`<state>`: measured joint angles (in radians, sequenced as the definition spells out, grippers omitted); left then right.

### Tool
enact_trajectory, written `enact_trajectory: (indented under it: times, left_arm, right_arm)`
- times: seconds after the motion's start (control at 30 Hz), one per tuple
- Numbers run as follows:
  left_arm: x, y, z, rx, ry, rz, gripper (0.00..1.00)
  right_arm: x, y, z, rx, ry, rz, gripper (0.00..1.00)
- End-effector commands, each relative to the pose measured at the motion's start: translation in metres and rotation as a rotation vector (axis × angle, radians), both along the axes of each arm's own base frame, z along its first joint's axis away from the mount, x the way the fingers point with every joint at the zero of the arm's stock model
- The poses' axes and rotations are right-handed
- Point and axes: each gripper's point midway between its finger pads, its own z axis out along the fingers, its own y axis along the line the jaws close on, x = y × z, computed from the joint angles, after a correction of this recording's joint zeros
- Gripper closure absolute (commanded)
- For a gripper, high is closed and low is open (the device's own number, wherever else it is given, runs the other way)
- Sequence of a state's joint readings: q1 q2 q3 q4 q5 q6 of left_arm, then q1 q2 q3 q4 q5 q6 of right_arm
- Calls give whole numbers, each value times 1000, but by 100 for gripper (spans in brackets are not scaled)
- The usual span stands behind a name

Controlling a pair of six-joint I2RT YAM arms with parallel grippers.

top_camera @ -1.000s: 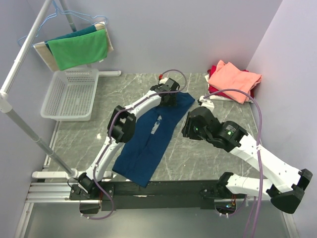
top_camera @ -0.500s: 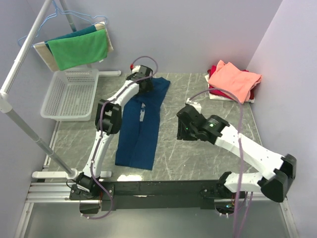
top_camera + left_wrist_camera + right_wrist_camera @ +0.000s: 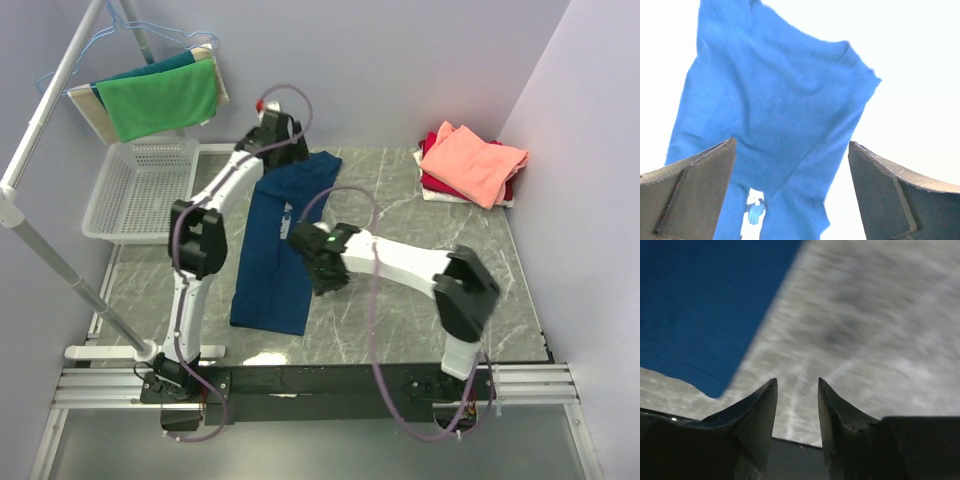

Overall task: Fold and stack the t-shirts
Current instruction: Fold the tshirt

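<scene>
Since the earlier frame the right end effector (image 3: pixel 797 385) has swung across to the navy t-shirt (image 3: pixel 280 240), which lies flat on the surface (image 3: pixel 400 205) just to its left. Its fingers are partly apart and empty. The left end effector (image 3: pixel 791 150), spread wide and empty, hovers over the shirt's far end.

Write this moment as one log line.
left fingers: open, above navy t-shirt far end | right fingers: open, empty, beside its right edge | folded t-shirts: far right
</scene>
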<state>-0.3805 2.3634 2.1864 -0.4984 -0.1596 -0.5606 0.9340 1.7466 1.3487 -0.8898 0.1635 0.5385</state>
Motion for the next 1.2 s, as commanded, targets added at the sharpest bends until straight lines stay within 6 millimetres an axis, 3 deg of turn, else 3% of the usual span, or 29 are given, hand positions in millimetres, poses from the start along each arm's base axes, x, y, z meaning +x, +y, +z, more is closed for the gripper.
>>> enact_trajectory:
  times: [0.0, 0.07, 0.3, 0.63, 0.8, 0.93, 1.17]
  left_arm:
    - [-15, 31, 116, -20, -180, 55, 1]
    - [-29, 42, 108, 21, -138, 75, 1]
    - [-82, 72, 67, 110, 10, 101, 0]
    - [-114, 88, 41, 82, 100, 101, 1]
    - [-119, 92, 39, 79, 116, 112, 1]
    - [-120, 93, 40, 73, 117, 114, 1]
    - [-125, 100, 44, 86, 117, 134, 1]
  right_arm:
    - [0, 49, -1, 19, -15, 152, 56]
    - [-5, 67, -1, 57, 8, 184, 57]
    - [-15, 92, -14, 58, 37, 258, 57]
    - [-26, 109, -44, 47, 62, 318, 57]
    - [-33, 98, -69, -3, 98, 327, 58]
    - [-43, 75, -91, -66, 136, 319, 59]
    - [-60, 40, -105, -126, 169, 290, 59]
